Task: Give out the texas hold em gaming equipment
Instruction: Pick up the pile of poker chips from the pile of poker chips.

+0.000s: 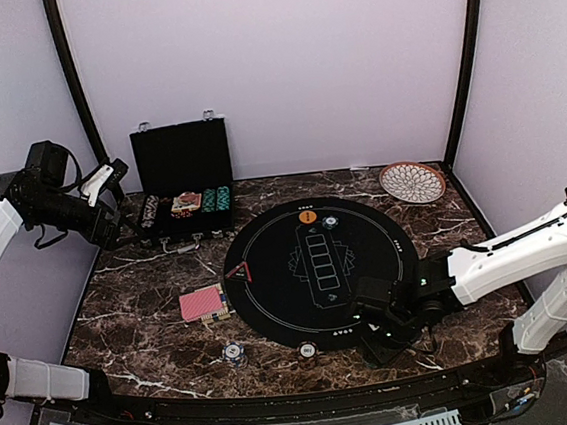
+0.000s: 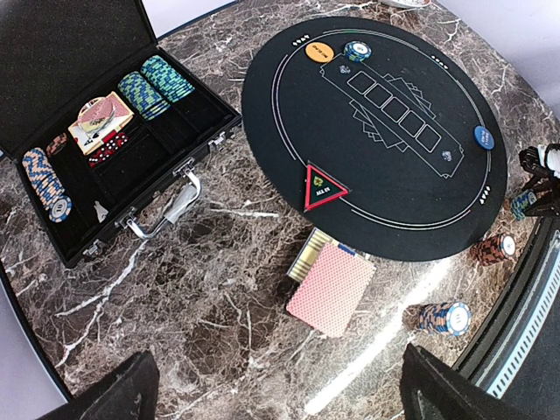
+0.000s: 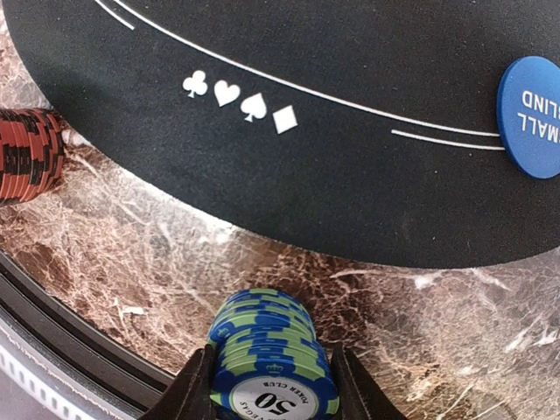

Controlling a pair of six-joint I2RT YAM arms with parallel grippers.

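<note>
Dark, white-veined marble tabletop (image 1: 145, 336) between pale lilac walls, carrying a round black felt mat (image 1: 366, 235). Right gripper (image 3: 273, 381): jaws pinch a stack of blue-and-green poker chips (image 3: 267, 328) from both sides, over the marble just short of the mat's edge; whether the stack touches the table cannot be told. Ahead and to its left stands a red-and-black chip stack (image 3: 26, 153); ahead and to its right, on the felt, lies a blue "small blind" disc (image 3: 529, 105). Left gripper (image 2: 280, 394): fingers spread wide, holding nothing, high above the table. Just ahead of it lies a deck of pinkish-red-backed cards (image 2: 332, 287) beside the mat. Farther ahead and left stands the open black chip case (image 2: 105, 149). An orange button disc (image 2: 319, 51) lies at the mat's far rim.
</note>
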